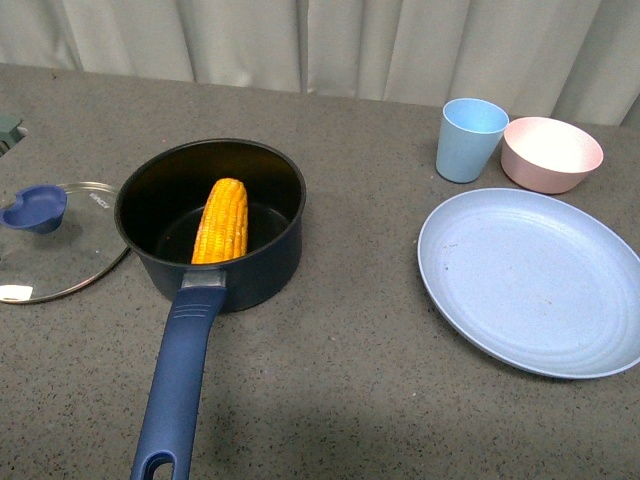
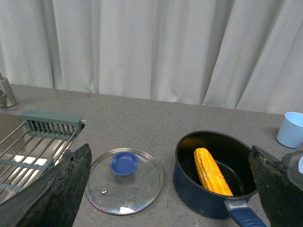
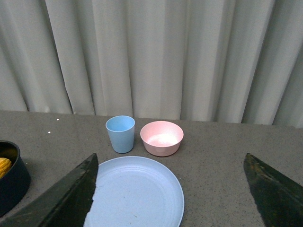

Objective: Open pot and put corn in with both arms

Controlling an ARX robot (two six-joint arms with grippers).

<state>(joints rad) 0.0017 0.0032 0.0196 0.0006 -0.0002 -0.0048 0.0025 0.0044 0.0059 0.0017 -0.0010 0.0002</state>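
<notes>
Pot [image 1: 215,225]: sitting open on the grey counter [image 1: 330,380], handle [image 1: 178,385] pointing toward six o'clock in the front view. Nothing is covering it.

Lid [image 1: 62,240]: lying flat on the counter at the pot's nine o'clock, just beside the rim, blue knob [image 1: 35,208] facing up. No gripper is touching it.

Corn [image 1: 222,220]: resting inside the pot, leaning from the black floor up toward the handle-side wall, its long axis running roughly twelve to six.

Left gripper [image 2: 165,189]: held level on the near side of lid and pot, its two black fingers [image 2: 52,189] spread wide apart with nothing between them.

Right gripper [image 3: 165,189]: held level on the near side of the plate [image 3: 137,194], fingers likewise spread wide and carrying nothing.

Other items: blue cup [image 1: 470,138] and pink bowl [image 1: 552,153] standing side by side at the pot's two o'clock, the plate lying at its three o'clock; a sink rack [image 2: 33,146] showing in the left wrist view beyond the lid.

Progress: both parts are looking finished to me, with the lid off and the corn in. Nothing obvious is remaining; the arms are clear, and neither is showing in the front view.
</notes>
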